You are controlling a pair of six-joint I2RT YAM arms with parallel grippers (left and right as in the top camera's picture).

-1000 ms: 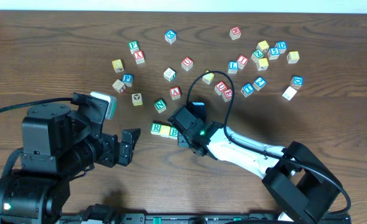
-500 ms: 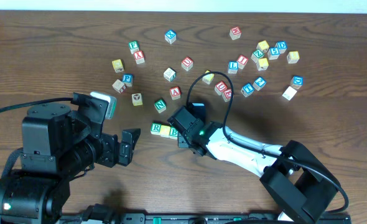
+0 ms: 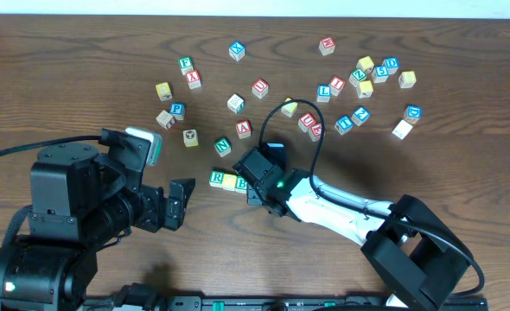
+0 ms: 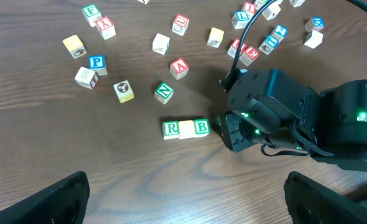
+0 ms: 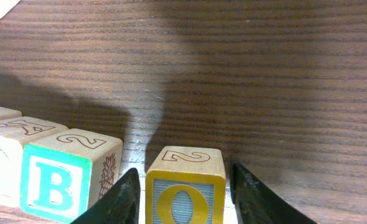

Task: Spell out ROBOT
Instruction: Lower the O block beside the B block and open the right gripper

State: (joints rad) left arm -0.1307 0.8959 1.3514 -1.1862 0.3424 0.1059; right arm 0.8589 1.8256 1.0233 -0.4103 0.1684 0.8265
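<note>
Right gripper (image 5: 185,198) fingers (image 5: 118,200) flank O (image 5: 185,186), grip not determinable; O sits just at 3 o'clock of B (image 5: 68,171), on the 9-to-3 line from R (image 4: 170,129).

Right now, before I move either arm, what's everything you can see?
Row: three touching, centre: green R block, pale yellow block, green B block.
O block: one, yellow frame, yellow letter, beside the B block, apart.
N block: one, green, behind the row.
Loose blocks: over twenty, mixed colours, spread behind the row.
Table: one, dark wood.
Cable: one, black, looped over right arm.
Left fingers: two, black, wide apart, empty.
Right fingers: two, black, flanking the O block; grip unclear.
</note>
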